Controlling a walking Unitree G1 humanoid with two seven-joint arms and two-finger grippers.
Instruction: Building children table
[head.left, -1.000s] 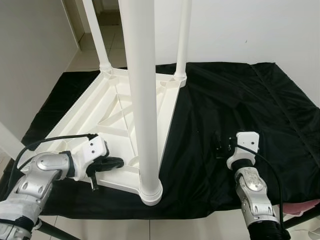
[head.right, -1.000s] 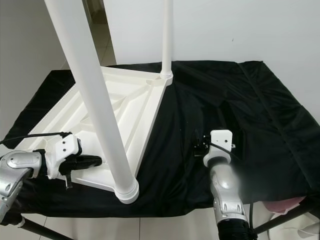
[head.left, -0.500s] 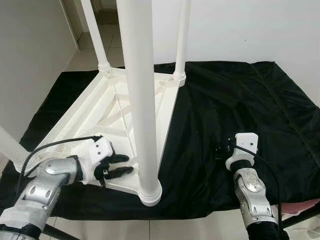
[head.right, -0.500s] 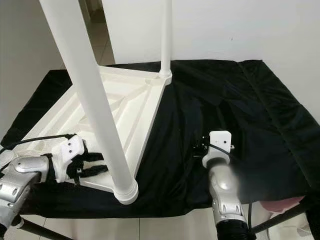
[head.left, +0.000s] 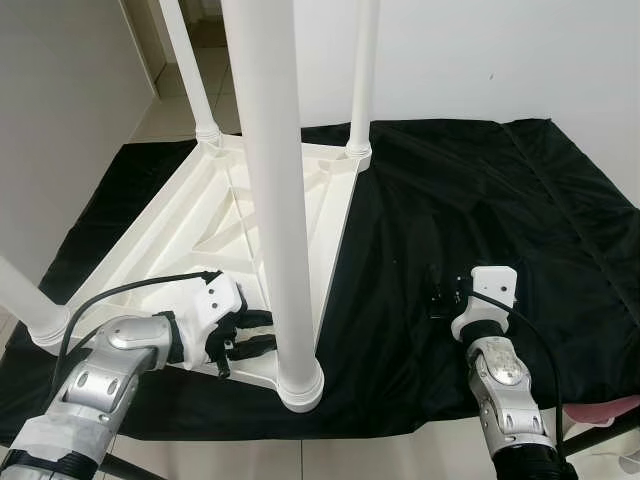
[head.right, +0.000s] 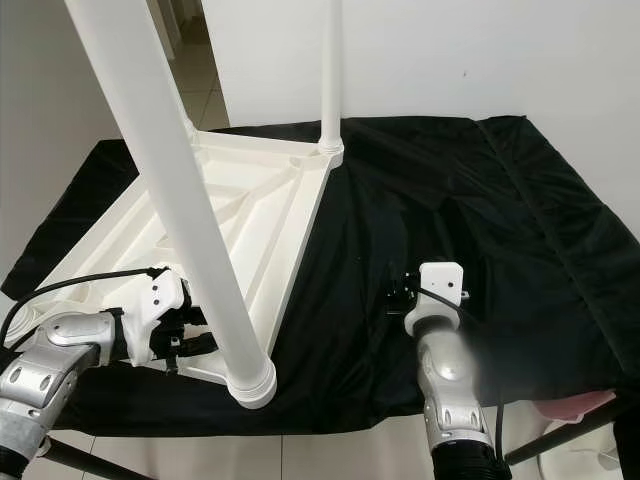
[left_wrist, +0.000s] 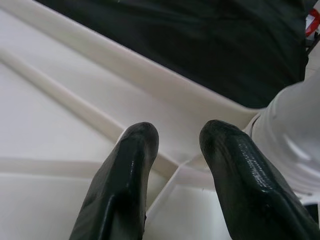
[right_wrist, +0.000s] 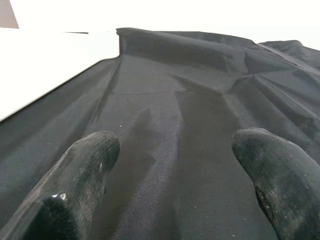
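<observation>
White children's table (head.left: 215, 215), upside down on black cloth (head.left: 470, 200), top face down, legs pointing up. Placed toward robot's left of the cloth, nearest corner close to the cloth's front edge. Near leg (head.left: 270, 190) seated upright in front corner socket (head.left: 300, 383); far legs (head.left: 362, 70) likewise upright at rear corners; another socket (head.left: 45, 325) at the left corner. Underside ribbed, diagonal braces visible. Left gripper (head.left: 250, 333) low over the tabletop's underside, just beside the near leg's base, fingers (left_wrist: 125, 185) slightly apart with nothing between them, tips above a rib junction; contact with the plastic not determinable. Right gripper (right_wrist: 175, 165) low over bare cloth, well apart from the table, fingers (right_wrist: 80, 175) spread wide, nothing held; table edge visible off to one side in the wrist view. Black cable (head.left: 120, 295) looped from left wrist. Cloth creased, draped over its support; white wall (head.left: 500, 60) behind, tiled floor (head.left: 190, 100) beyond.
</observation>
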